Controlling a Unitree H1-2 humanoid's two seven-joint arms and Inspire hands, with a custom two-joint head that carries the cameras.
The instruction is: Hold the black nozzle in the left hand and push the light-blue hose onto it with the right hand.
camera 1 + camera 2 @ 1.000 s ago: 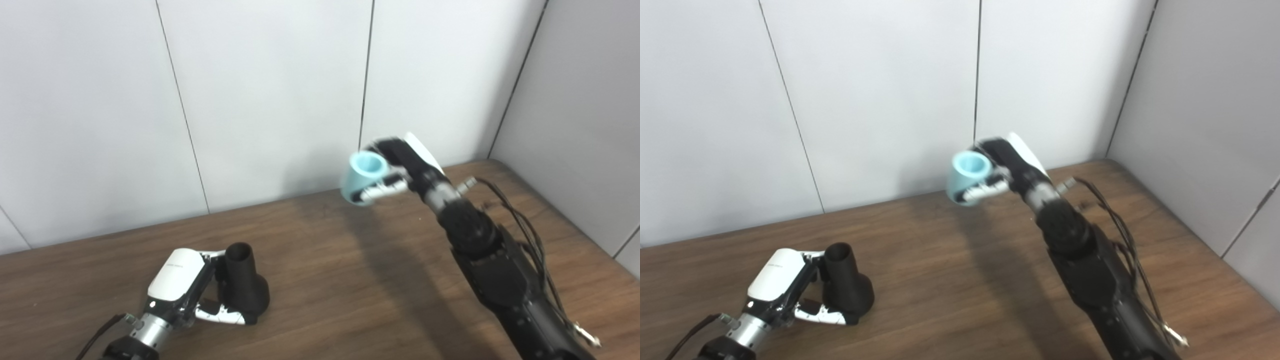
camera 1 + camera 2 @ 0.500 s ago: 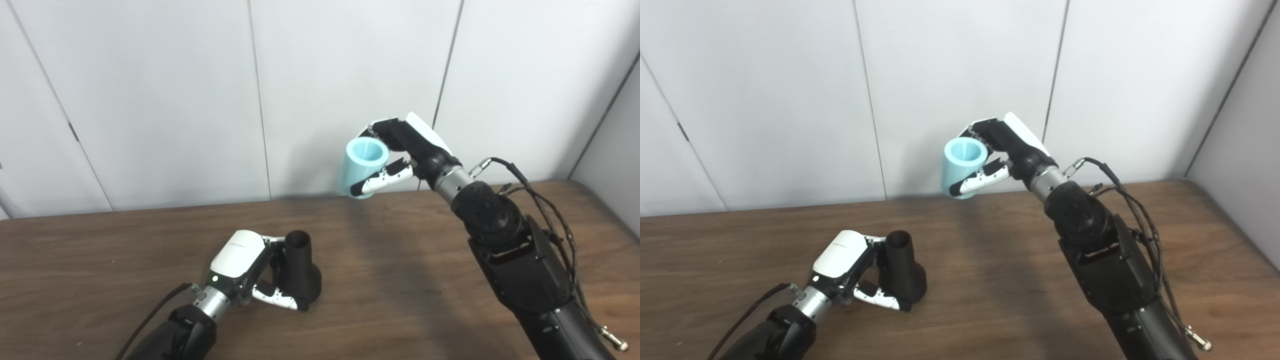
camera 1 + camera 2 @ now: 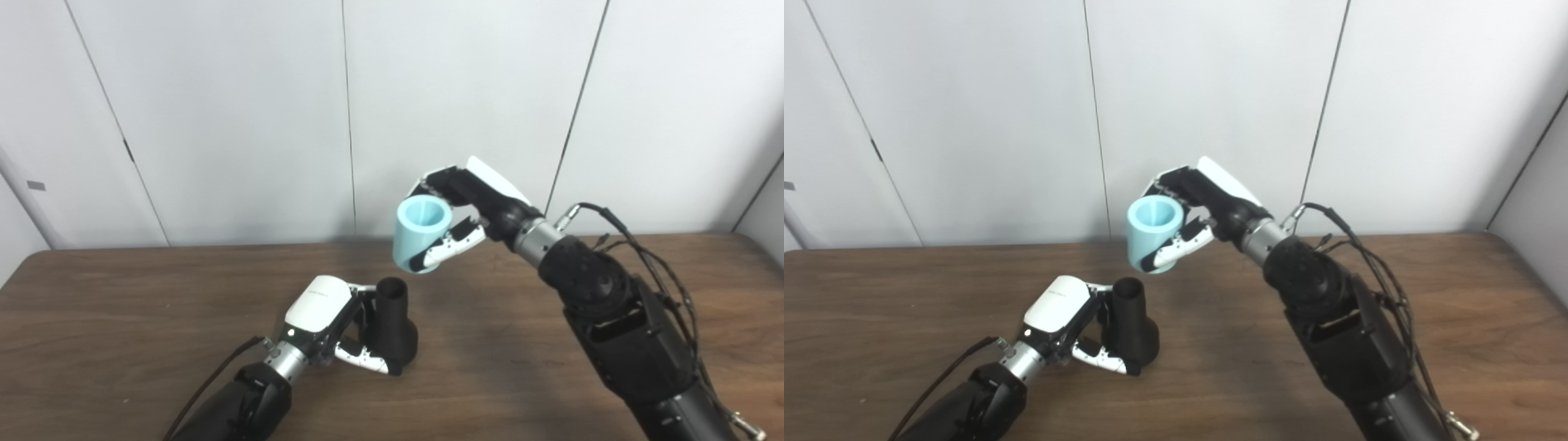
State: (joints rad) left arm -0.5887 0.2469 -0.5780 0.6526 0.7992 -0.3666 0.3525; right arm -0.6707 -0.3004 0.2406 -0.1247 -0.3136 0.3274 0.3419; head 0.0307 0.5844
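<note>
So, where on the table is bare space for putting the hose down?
The wooden table lies bare between its left edge and the left hand, and between the black nozzle and the right arm. The middle is crowded: the right hand holds the light-blue hose just above the nozzle.

Both arms cut off by bottom edge; nozzle (image 3: 392, 324) base partly behind fingers (image 3: 367, 362).

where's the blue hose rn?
In the left eye view the light-blue hose is held in the right hand in the air, just above and right of the black nozzle gripped by the left hand.
</note>
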